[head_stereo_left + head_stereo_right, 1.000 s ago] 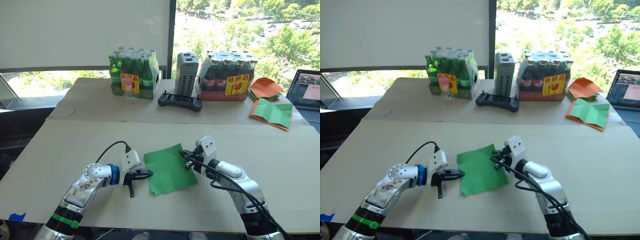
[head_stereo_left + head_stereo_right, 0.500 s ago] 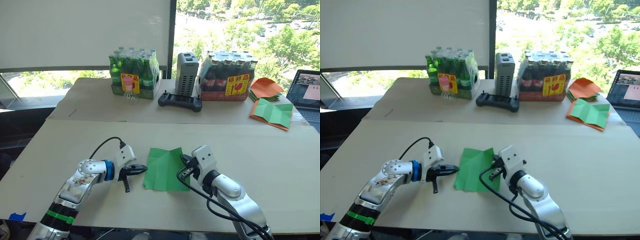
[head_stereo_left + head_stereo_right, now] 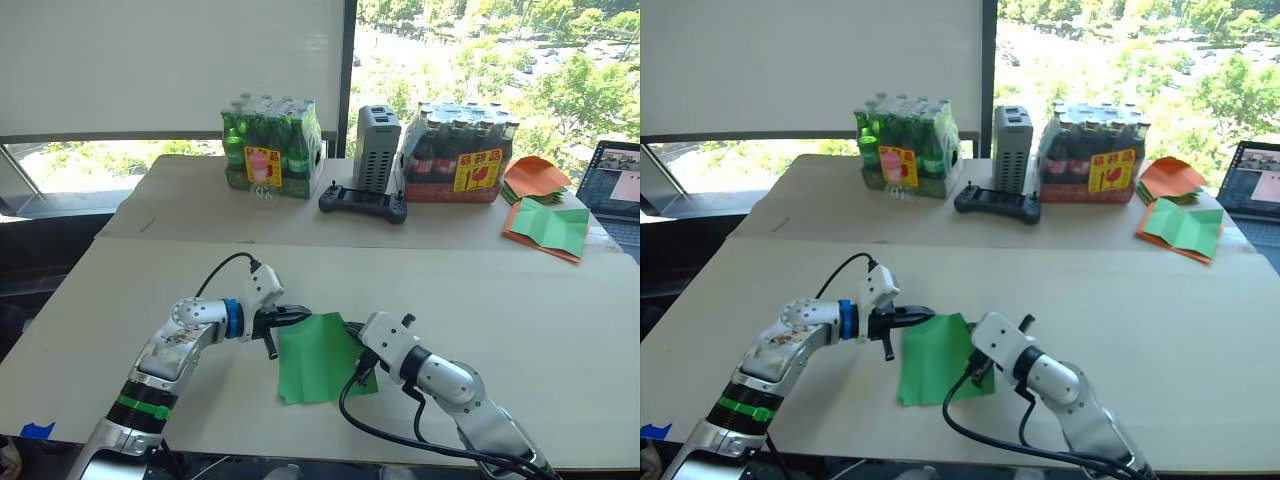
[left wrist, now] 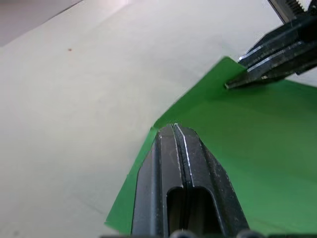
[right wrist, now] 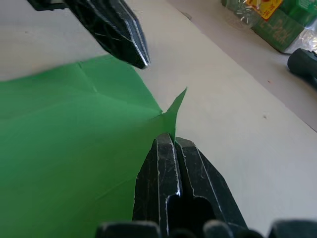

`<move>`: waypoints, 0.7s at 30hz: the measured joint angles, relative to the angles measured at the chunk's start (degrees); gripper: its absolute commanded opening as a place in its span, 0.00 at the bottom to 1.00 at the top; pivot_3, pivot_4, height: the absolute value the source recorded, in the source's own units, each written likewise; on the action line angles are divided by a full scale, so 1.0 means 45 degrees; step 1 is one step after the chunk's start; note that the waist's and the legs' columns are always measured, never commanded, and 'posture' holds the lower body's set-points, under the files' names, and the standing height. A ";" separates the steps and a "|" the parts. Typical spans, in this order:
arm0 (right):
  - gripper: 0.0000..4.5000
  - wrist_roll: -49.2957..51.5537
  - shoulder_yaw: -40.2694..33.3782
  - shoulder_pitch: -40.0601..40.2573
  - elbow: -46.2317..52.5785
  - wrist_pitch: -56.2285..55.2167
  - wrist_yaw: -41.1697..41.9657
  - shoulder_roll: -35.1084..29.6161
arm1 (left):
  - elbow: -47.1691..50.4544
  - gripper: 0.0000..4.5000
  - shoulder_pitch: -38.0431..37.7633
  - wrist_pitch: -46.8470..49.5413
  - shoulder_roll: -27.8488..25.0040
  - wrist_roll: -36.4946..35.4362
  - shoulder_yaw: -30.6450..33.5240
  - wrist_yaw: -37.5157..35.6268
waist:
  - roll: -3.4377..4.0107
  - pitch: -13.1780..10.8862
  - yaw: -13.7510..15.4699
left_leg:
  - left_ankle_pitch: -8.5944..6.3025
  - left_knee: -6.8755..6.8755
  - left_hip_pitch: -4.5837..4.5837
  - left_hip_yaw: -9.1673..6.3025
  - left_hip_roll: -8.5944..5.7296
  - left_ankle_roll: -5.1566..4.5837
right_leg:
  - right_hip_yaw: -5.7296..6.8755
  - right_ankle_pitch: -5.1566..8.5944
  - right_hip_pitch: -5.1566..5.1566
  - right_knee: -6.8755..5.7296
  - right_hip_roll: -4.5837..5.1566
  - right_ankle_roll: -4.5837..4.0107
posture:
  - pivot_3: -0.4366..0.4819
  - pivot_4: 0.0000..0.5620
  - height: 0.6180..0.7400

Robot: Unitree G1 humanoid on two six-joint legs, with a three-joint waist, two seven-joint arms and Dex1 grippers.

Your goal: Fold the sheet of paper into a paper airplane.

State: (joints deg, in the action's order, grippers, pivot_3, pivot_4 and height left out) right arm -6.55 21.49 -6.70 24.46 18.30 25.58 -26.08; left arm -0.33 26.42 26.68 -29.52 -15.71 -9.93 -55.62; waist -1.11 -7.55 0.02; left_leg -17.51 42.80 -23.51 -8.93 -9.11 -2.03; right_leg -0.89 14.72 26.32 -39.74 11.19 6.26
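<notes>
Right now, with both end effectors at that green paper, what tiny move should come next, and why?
Probably the right end effector, shut on the sheet of paper at its far edge, should carry that edge over into a fold, because the sheet still lies mostly spread, while the left end effector moves shut above the far edge.

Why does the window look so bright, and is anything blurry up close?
Head views: sunlit trees outside wash out; the sheet of paper stays evenly lit. Left wrist view: the left gripper is soft near the lens. Right wrist view: the bottle pack blurs.

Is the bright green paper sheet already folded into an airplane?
No. The bright green paper sheet lies mostly spread, with faint creases and one raised corner.
</notes>
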 measured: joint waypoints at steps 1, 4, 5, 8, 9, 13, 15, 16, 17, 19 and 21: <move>0.01 -0.0104 0.0090 -0.0028 -0.0070 -0.0086 0.0079 -0.0056 | -0.0186 0.00 0.0121 -0.0017 0.0095 0.0046 -0.0028 0.0059 | 0.0000 0.0000 -0.0012 | 0.0000 0.0000 -0.0001 0.0001 0.0002 0.0000 | -0.0001 0.0000 0.0002 0.0000 -0.0002 0.0000 | 0.48 0.27 0.47; 0.01 -0.0542 0.0171 -0.0126 -0.0218 -0.0344 0.0345 -0.0175 | -0.0724 0.00 0.0680 -0.0055 0.0343 0.0278 -0.0132 0.0217 | -0.0002 -0.0001 -0.0026 | 0.0001 0.0001 -0.0005 0.0001 0.0003 0.0001 | -0.0001 0.0000 0.0004 0.0001 -0.0002 0.0000 | 0.48 0.27 0.47; 0.01 -0.0644 0.0181 -0.0160 -0.0237 -0.0407 0.0403 -0.0188 | -0.0774 0.00 0.0780 -0.0078 0.0362 0.0338 -0.0170 0.0215 | -0.0002 -0.0001 -0.0027 | 0.0001 0.0001 -0.0005 0.0001 0.0003 0.0001 | -0.0001 0.0000 0.0003 0.0000 -0.0001 0.0000 | 0.48 0.27 0.47; 0.01 -0.1156 0.0528 -0.0372 -0.0252 -0.0724 0.0673 -0.0399 | -0.1040 0.00 0.0988 -0.0101 0.0469 0.0485 -0.0263 0.0215 | -0.0002 -0.0001 -0.0029 | 0.0001 0.0001 -0.0005 0.0000 0.0003 0.0002 | 0.0000 0.0000 0.0004 0.0000 -0.0002 0.0000 | 0.48 0.27 0.47; 0.01 -0.1317 0.0645 -0.0380 -0.0261 -0.0806 0.0756 -0.0440 | -0.1102 0.00 0.0994 -0.0110 0.0492 0.0501 -0.0283 0.0214 | -0.0003 -0.0001 -0.0028 | 0.0001 0.0001 -0.0006 -0.0002 0.0002 0.0002 | 0.0001 0.0000 0.0004 0.0000 -0.0002 0.0000 | 0.48 0.27 0.47; 0.01 -0.1927 0.1093 -0.0718 -0.0526 -0.1095 0.1121 -0.0559 | -0.1227 0.00 0.1103 -0.0135 0.0504 0.0595 -0.0345 0.0193 | -0.0003 -0.0001 -0.0034 | 0.0002 0.0011 -0.0012 -0.0002 0.0002 0.0004 | 0.0002 0.0000 0.0005 -0.0001 -0.0002 0.0000 | 0.48 0.27 0.47; 0.01 -0.2108 0.1114 -0.0895 -0.0558 -0.1304 0.1275 -0.0569 | -0.1224 0.00 0.1208 -0.0168 0.0499 0.0697 -0.0365 0.0183 | -0.0004 -0.0001 -0.0021 | 0.0002 0.0010 -0.0011 -0.0002 0.0002 0.0004 | 0.0002 0.0000 0.0003 0.0000 -0.0002 0.0000 | 0.48 0.27 0.47; 0.01 -0.2258 0.1133 -0.0942 -0.0560 -0.1469 0.1385 -0.0649 | -0.1223 0.00 0.1216 -0.0178 0.0495 0.0738 -0.0365 0.0171 | -0.0004 -0.0001 -0.0021 | 0.0002 0.0010 -0.0012 -0.0002 0.0000 0.0003 | 0.0002 0.0000 0.0003 0.0000 -0.0001 0.0000 | 0.48 0.27 0.47; 0.01 -0.2372 0.1165 -0.0960 -0.0570 -0.1628 0.1524 -0.0793 | -0.1223 0.00 0.1216 -0.0179 0.0487 0.0762 -0.0368 0.0144 | -0.0004 -0.0001 -0.0019 | 0.0002 0.0011 -0.0013 -0.0002 -0.0001 0.0003 | 0.0002 0.0000 0.0004 0.0001 -0.0001 0.0000 | 0.48 0.27 0.47; 0.01 -0.2610 0.1234 -0.0979 -0.0643 -0.1834 0.1719 -0.0970 | -0.1222 0.00 0.1214 -0.0180 0.0461 0.0795 -0.0368 0.0096 | -0.0004 -0.0001 -0.0019 | 0.0002 0.0011 -0.0015 -0.0004 -0.0001 0.0003 | 0.0006 0.0000 0.0006 0.0001 -0.0001 0.0000 | 0.48 0.27 0.47; 0.01 -0.2794 0.1405 -0.1109 -0.0825 -0.1947 0.1868 -0.0944 | -0.1211 0.00 0.1212 -0.0179 0.0459 0.0804 -0.0383 0.0047 | -0.0004 -0.0001 -0.0042 | 0.0004 0.0011 -0.0016 -0.0003 0.0002 0.0006 | 0.0005 0.0000 0.0007 -0.0001 -0.0003 0.0000 | 0.48 0.27 0.47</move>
State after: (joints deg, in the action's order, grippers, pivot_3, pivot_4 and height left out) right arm -19.12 27.81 -11.69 20.75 9.54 33.98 -30.33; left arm -5.78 31.87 25.88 -27.46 -12.09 -11.66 -55.41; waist -1.13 -7.56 -0.17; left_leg -17.49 42.85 -23.58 -8.94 -9.10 -2.01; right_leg -0.86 14.71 26.35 -39.75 11.18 6.26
